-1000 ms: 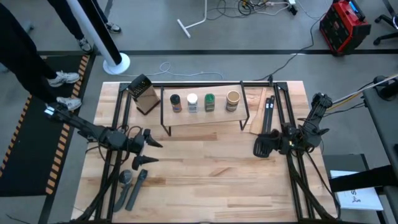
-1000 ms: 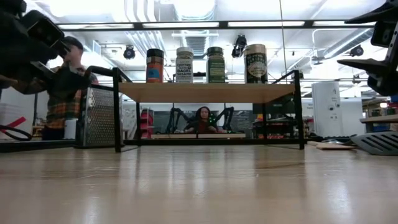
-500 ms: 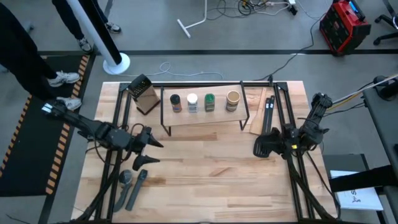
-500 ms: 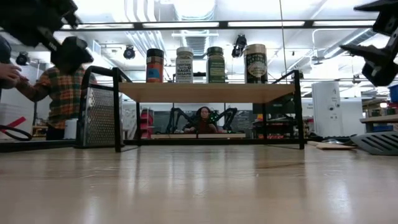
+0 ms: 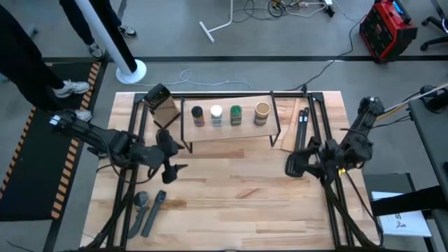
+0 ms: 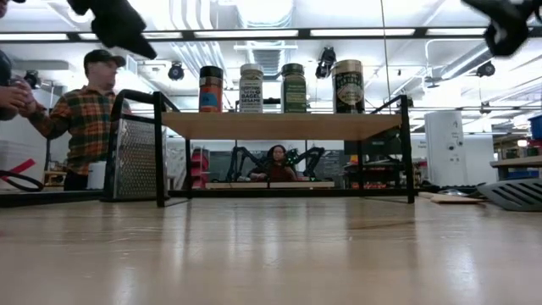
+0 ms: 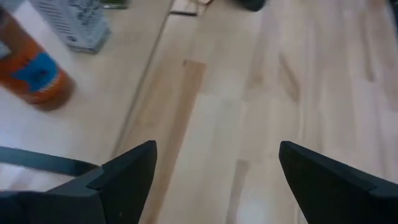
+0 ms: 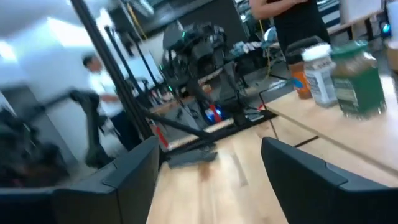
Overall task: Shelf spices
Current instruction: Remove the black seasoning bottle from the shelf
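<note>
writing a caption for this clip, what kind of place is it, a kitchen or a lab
Most likely a robotics lab or workshop, not a kitchen. The spices stand on a small shelf on a test table, with another robot rig behind, cables on the floor and a red equipment case.

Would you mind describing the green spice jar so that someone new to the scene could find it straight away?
Find the small light-wood shelf on black legs at the far side of the table, right of the box grater. Four jars stand in a row on it. The green spice jar is third from the grater, between the white-topped jar and the wider tan-topped jar.
</note>
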`<action>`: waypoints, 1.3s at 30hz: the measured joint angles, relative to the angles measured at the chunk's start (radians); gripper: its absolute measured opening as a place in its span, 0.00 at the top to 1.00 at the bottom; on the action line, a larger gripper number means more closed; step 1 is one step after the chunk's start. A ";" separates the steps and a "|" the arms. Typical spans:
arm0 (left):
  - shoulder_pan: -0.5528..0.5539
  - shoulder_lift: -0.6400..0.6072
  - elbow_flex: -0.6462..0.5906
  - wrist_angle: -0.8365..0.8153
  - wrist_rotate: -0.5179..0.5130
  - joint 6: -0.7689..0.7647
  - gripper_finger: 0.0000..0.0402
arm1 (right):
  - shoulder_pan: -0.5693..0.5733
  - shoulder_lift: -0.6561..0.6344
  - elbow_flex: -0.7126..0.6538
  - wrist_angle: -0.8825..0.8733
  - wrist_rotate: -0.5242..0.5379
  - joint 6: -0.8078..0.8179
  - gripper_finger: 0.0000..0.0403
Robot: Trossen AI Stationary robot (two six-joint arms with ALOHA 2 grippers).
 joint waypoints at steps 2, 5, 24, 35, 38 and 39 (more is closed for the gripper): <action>0.022 0.041 0.065 -0.051 -0.002 0.000 0.19 | 0.000 0.097 0.094 -0.088 0.003 -0.006 0.36; 0.063 0.083 0.135 -0.127 -0.007 0.000 0.19 | 0.000 0.221 0.250 -0.260 0.036 0.024 0.37; 0.410 0.021 0.162 -0.187 0.140 0.214 0.19 | -0.303 0.660 0.634 -0.436 -0.032 -0.047 0.49; 0.623 0.044 0.162 -0.145 0.297 0.393 0.19 | -0.424 0.866 0.624 -0.263 -0.175 -0.081 0.46; 0.649 0.054 0.163 -0.133 0.299 0.430 0.19 | -0.435 0.908 0.624 -0.226 -0.179 -0.104 0.45; 0.657 0.061 0.163 -0.133 0.300 0.437 0.19 | -0.438 0.917 0.624 -0.225 -0.179 -0.110 0.45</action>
